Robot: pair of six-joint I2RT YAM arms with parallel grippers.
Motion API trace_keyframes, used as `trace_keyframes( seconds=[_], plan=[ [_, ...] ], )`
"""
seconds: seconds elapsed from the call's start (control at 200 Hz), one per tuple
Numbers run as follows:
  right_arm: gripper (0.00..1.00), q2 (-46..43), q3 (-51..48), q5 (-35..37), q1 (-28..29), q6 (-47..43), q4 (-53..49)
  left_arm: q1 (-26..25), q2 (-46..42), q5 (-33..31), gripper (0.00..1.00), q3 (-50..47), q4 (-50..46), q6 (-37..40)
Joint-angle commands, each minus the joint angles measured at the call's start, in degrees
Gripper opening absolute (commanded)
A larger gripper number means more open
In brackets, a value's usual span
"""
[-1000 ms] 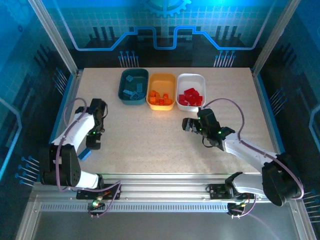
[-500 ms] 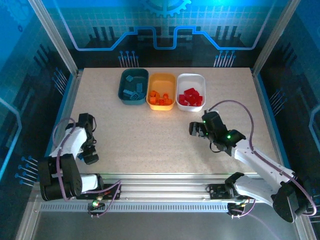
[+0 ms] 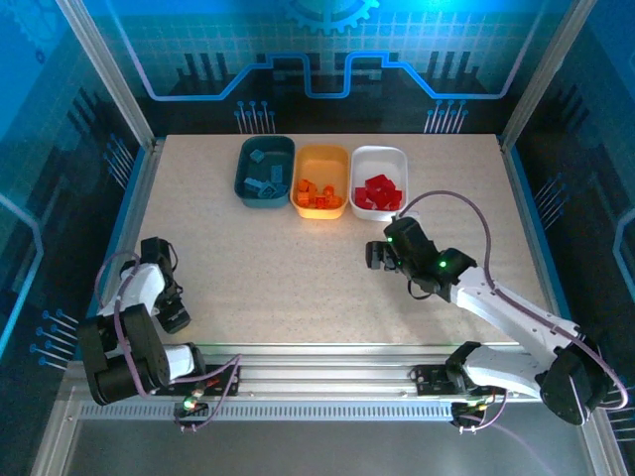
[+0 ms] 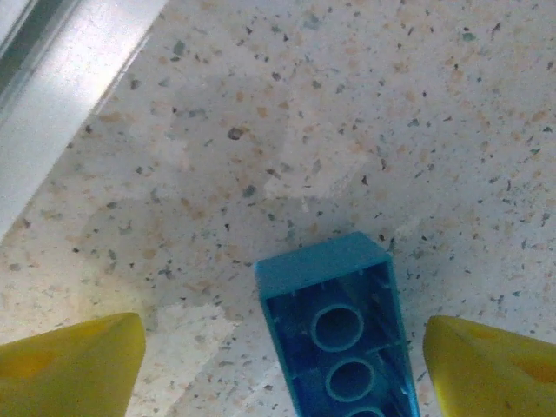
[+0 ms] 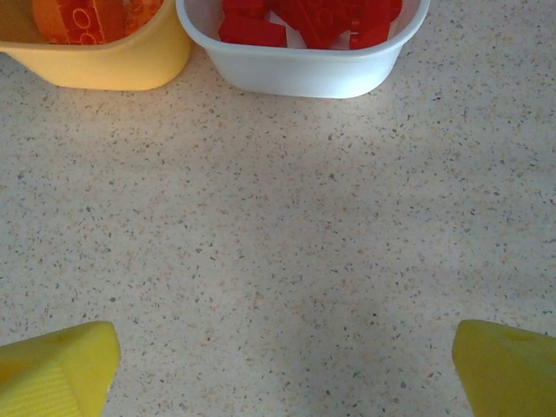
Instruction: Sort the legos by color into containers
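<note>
- Top external view: three trays sit in a row at the far side of the table (image 3: 298,278), touching or nearly so. From left to right they are the dark teal tray (image 3: 243,171), the yellow-orange tray (image 3: 319,155) and the white tray (image 3: 381,152).
- Each tray holds one colour: blue bricks (image 3: 264,180) in the teal one, orange bricks (image 3: 317,193) in the middle one, and red bricks (image 3: 380,191) in the white one.
- The left gripper (image 3: 174,317) is down low at the near left corner of the table, well apart from the trays, with its arm folded back close to its base.
- From the left wrist camera, a single blue brick (image 4: 334,330) lies on the speckled tabletop between the two yellow fingertips (image 4: 69,365). Its hollow underside faces up, showing the round tubes inside.
- There is bare table on both sides of that brick, so the left jaws stand apart and neither finger touches it. A pale rail (image 4: 61,78) runs along the table edge just beyond.
- The right gripper (image 3: 375,256) hovers over open tabletop near the middle right, a little in front of the white tray.
- Its wrist camera shows the fingers spread wide with nothing between them but table, and the fronts of the yellow-orange and white trays just ahead.
</note>
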Motion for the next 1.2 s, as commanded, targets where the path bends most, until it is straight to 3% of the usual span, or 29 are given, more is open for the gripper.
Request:
trace_keyframes(
  seconds=[0.0, 0.09, 0.235, 0.33, 0.845, 0.97, 1.066, 1.196],
  plan=[
    [0.99, 1.10, 1.64, 1.92, 1.54, 1.19, -1.49, 1.47, 1.08, 1.90, 0.81, -0.10, 2.23, 2.90],
    [0.99, 1.90, 1.58, 2.35, 2.13, 1.69, -1.27, 2.37, 2.35, 2.59, 0.78, 0.64, 2.49, 3.74],
    [0.99, 2.45, 1.71, 2.60, 2.77, 1.83, -1.13, 3.31, 3.61, 3.11, 0.59, 1.05, 3.96, 5.14],
    [0.99, 2.48, 1.75, 2.88, 2.90, 1.58, -0.89, 3.42, 3.97, 3.25, 0.51, 1.18, 4.88, 5.68],
    [0.99, 3.45, 0.61, 2.20, 3.14, 1.12, 2.97, 2.85, 3.84, 5.16, 0.24, 4.63, 8.14, 13.39],
    [0.99, 3.49, -0.10, 2.61, 3.05, 0.85, 4.04, -1.05, 3.80, 6.62, 0.23, 6.82, 8.90, 14.24],
    [0.99, 3.86, -0.44, 2.43, 2.40, 1.02, 5.16, -7.90, 4.72, 6.21, 0.24, 11.01, 9.94, 15.19],
    [0.99, 5.29, -0.13, 1.26, 0.83, 1.28, 6.37, -15.96, 11.09, 9.76, 0.27, 20.97, 15.56, 23.58]
  ],
)
